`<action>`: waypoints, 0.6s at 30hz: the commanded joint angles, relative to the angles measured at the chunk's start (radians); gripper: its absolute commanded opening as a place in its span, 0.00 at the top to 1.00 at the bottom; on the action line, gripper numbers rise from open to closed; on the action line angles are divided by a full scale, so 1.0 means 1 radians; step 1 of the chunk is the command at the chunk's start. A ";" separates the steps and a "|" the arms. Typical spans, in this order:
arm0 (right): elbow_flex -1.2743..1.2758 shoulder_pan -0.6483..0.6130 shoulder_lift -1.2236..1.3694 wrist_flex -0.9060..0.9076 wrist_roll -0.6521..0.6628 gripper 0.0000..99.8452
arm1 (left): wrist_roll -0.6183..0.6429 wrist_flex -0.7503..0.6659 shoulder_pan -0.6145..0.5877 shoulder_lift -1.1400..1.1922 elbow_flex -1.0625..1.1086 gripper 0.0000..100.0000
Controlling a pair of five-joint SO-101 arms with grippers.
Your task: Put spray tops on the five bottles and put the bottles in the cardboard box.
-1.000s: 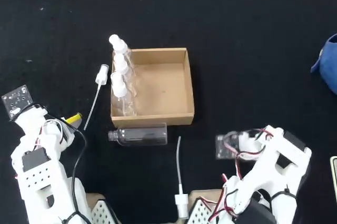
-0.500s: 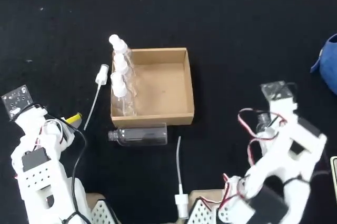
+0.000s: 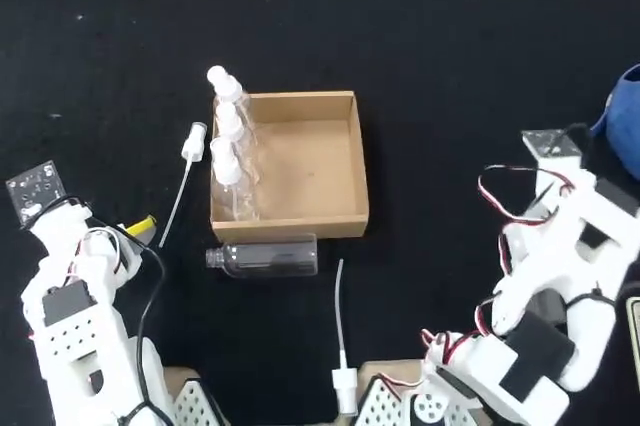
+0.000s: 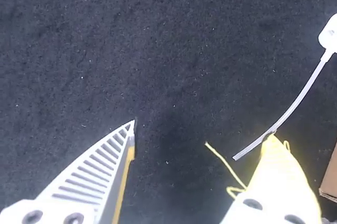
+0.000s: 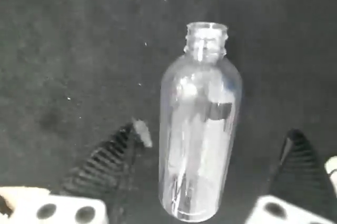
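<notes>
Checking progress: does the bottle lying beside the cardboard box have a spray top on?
No, the bottle shows a bare threaded neck.

black cloth-covered table (image 3: 480, 66)

The left arm (image 3: 70, 316), at seven o'clock in the high view, is built of white printed shells and is crossed by a black cable (image 3: 152, 291). The right arm (image 3: 560, 276), at four o'clock, is white with black motor blocks (image 3: 525, 371) and looped red-and-white wires (image 3: 500, 186). White ribbed jaws, one yellow-edged, are carried by the left gripper (image 4: 201, 130), and black ribbed ones on white screwed mounts by the right gripper (image 5: 214, 129).
</notes>
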 commanded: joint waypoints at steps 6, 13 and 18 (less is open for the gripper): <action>0.062 -0.048 0.004 -0.121 0.066 0.69 | -0.014 -0.014 -0.012 -0.009 -0.004 0.76; 0.191 -0.038 0.004 -0.249 0.066 0.69 | -0.014 -0.012 -0.012 -0.009 -0.004 0.76; 0.239 -0.035 0.004 -0.290 0.080 0.80 | -0.011 -0.005 -0.012 -0.009 -0.033 0.76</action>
